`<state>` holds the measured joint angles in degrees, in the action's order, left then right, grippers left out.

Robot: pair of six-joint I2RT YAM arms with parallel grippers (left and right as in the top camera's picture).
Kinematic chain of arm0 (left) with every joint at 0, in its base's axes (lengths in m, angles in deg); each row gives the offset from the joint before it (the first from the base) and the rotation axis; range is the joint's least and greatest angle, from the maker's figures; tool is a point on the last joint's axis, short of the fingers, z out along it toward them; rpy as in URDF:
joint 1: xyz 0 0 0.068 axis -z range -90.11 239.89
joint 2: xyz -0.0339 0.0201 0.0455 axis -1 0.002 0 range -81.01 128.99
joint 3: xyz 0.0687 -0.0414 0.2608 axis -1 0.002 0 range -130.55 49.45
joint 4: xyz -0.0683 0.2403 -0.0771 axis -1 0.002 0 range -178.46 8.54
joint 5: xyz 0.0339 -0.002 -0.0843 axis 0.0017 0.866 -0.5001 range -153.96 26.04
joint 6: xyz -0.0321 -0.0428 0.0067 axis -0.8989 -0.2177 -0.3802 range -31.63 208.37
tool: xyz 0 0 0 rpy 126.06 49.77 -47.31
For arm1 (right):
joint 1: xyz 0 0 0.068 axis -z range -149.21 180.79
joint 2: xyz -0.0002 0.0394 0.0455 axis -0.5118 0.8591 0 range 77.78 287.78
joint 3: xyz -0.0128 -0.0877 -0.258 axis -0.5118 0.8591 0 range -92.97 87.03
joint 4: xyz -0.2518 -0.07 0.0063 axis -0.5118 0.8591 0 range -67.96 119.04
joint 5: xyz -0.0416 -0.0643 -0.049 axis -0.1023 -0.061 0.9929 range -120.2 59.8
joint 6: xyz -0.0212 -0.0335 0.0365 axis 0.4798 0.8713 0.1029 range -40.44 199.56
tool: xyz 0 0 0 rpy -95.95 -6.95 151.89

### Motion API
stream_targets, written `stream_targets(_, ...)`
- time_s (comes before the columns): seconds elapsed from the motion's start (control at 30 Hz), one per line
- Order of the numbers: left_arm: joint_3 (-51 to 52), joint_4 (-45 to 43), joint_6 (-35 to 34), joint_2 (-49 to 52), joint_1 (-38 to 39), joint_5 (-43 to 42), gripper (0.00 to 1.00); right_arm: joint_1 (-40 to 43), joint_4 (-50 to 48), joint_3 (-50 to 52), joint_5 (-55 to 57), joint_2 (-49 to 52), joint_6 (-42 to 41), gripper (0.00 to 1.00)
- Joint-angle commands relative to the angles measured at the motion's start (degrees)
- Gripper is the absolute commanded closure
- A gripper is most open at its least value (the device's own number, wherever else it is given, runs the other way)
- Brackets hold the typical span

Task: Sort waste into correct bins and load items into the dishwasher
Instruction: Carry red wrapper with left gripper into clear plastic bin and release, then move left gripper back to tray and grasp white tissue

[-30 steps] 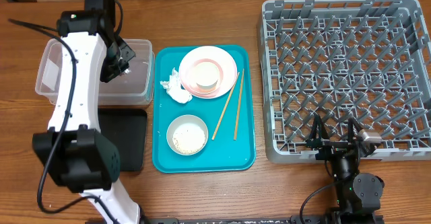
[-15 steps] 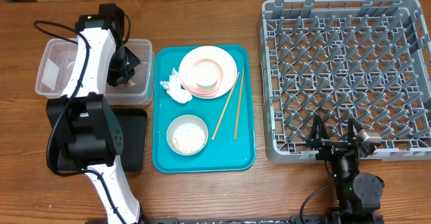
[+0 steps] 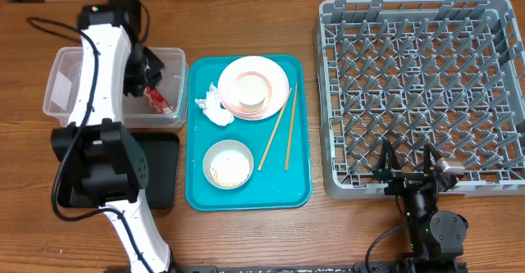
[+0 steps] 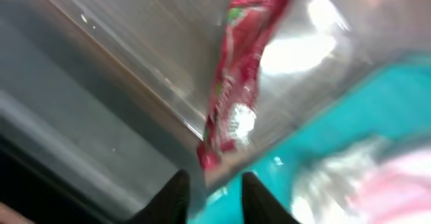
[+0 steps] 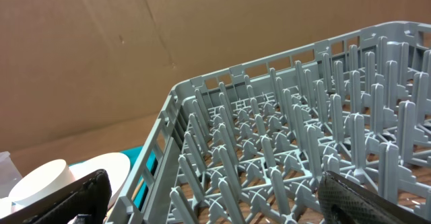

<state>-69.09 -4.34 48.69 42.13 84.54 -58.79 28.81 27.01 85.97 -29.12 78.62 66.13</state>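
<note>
Near the far-left corner of the desk (image 3: 246,27), the clear rectangular plastic tub (image 3: 61,93) holds the small red snack wrapper (image 3: 156,101). The left gripper (image 3: 140,76) hovers just above it, jaws released, gripping nothing. At the near edge toward the right corner, the right gripper (image 3: 408,154) rests spread wide before the large grey pegged plastic dish rack (image 3: 418,84).

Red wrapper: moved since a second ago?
Yes. The red snack wrapper now lies in the clear tub, at the end nearest the teal tray; earlier it wasn't visible.
</note>
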Motion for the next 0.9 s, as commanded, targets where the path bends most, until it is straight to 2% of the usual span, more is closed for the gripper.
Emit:
stream_targets(0.0,-8.9,4.5,4.0,-0.3,0.6,-4.8,0.76,-0.3,-0.4,0.6,0.7,-0.6,0.4,0.0)
stream_targets(0.13,-14.9,10.8,8.4,-0.3,2.9,-9.0,0.75,-0.3,-0.4,0.6,0.7,-0.6,0.4,0.0)
stream_targets(0.33,-14.3,12.7,17.7,-0.3,9.6,-13.7,0.71,-0.3,-0.4,0.6,0.7,-0.6,0.4,0.0)
stream_targets(0.53,-14.3,12.7,18.0,-0.2,16.8,-9.0,0.66,-0.3,-0.4,0.6,0.7,-0.6,0.4,0.0)
stream_targets(0.57,-14.3,12.7,18.0,-0.2,17.6,-8.4,0.62,-0.3,-0.4,0.6,0.7,-0.6,0.4,0.0)
stream_targets(0.63,-14.3,12.7,18.0,-0.2,18.7,-7.5,0.49,-0.3,-0.4,0.6,0.7,-0.5,0.4,0.0)
stream_targets(0.67,-14.2,12.7,18.0,-0.2,19.2,-7.5,0.46,-0.3,-0.4,0.6,0.7,-0.6,0.4,0.0)
stream_targets(0.77,-14.1,12.7,18.0,-0.2,20.2,-7.5,0.5,-0.3,-0.4,0.6,0.7,-0.5,0.4,0.0)
stream_targets(0.87,-13.7,12.7,18.5,-0.2,20.5,-7.6,0.59,-0.3,-0.4,0.6,0.7,-0.6,0.4,0.0)
